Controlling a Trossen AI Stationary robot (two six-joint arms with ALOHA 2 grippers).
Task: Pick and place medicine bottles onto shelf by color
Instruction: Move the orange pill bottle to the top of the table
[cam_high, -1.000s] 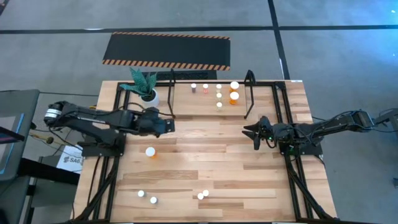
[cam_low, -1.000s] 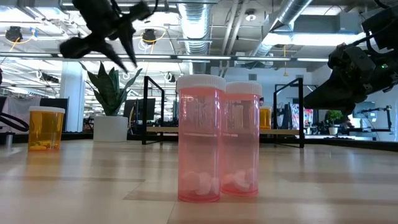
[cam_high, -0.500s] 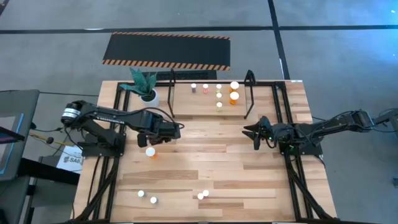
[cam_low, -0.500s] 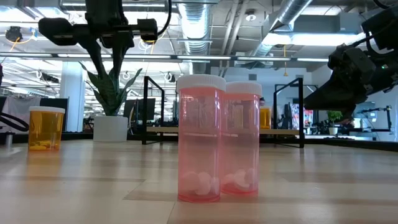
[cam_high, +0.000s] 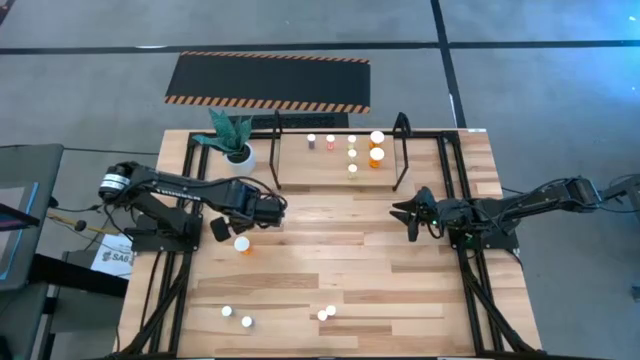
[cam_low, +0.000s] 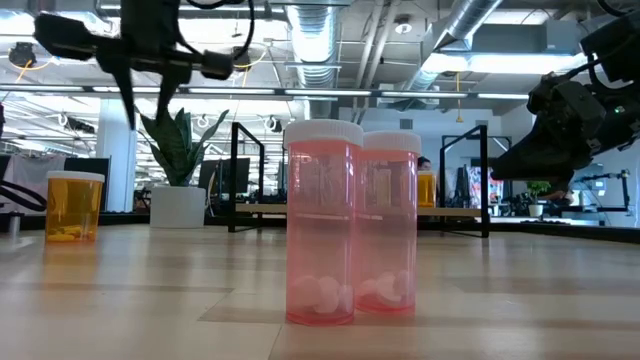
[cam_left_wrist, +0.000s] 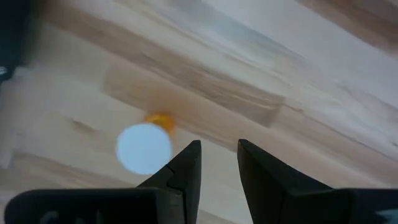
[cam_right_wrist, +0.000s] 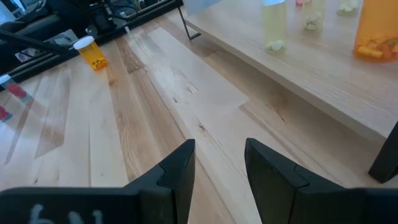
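Orange bottle (cam_high: 242, 244) stands just beside the left gripper (cam_high: 218, 229), whose narrowly parted fingers grasp nothing. It should widen and centre over the white cap before descending; the right gripper (cam_high: 412, 214) waits, empty and partly open, near the tabletop's right edge.

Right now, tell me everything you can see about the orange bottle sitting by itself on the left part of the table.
The orange bottle is a small cylinder with a see-through orange body and a white cap, plastic by its look. It stands upright on the bare wooden table, apart from the other bottles. In the low view something pale lies at its bottom. The left gripper hangs just above and beside it, fingers narrowly apart, not touching it.
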